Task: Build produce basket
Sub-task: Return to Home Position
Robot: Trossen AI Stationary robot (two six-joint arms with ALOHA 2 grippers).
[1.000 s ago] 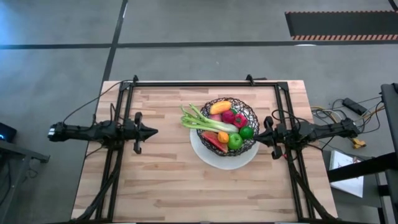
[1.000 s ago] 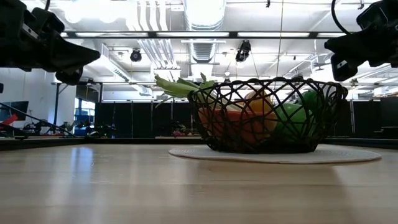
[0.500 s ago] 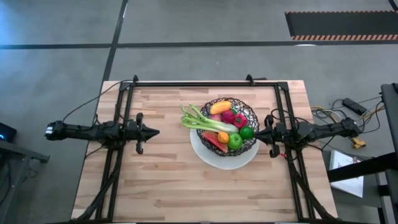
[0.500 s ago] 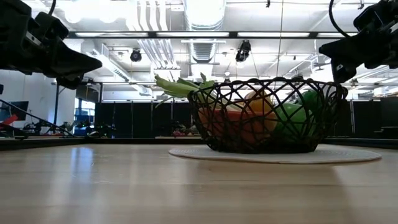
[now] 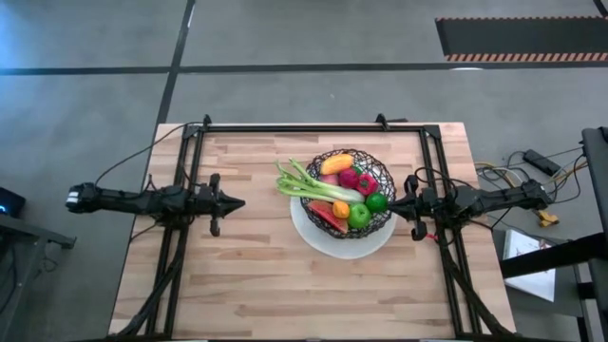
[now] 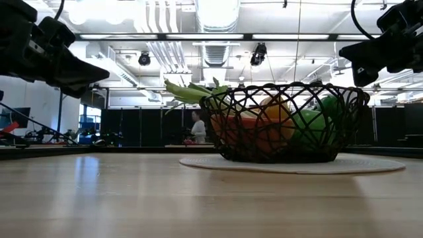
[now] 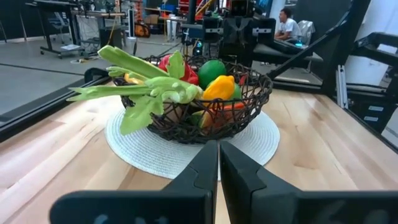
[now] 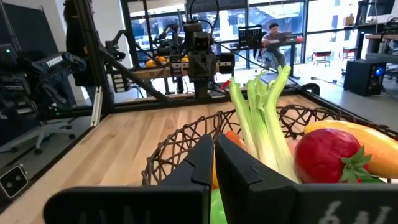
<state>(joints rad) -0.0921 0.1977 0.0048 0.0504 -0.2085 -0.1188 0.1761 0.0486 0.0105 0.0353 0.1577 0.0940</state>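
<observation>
The black wire basket (image 5: 349,196) stands on a white round plate (image 5: 313,239) right of the table's middle, and it holds the produce: green apple (image 5: 359,217), lime (image 5: 377,201), strawberry and red pieces (image 5: 358,179), orange pieces (image 5: 333,163), red pepper (image 5: 326,217). The celery stalk (image 5: 313,185) lies across the basket, its leafy end over the left rim. My left gripper (image 5: 238,201) hovers shut, left of the basket, above the table. My right gripper (image 5: 391,203) hovers shut just right of the basket's rim. Both show shut in their wrist views (image 7: 219,155) (image 8: 214,149).
Bare wooden table (image 5: 247,275) lies around the plate, with wide room at the left and near sides. A black frame (image 5: 304,126) runs along the table's far edge and down both sides. A person (image 6: 197,127) stands far behind the table.
My left gripper has crept slightly toward the basket and sunk a little. My right gripper has shifted slightly toward the basket. The basket and the produce have kept still. A person has come into sight in the room behind.
</observation>
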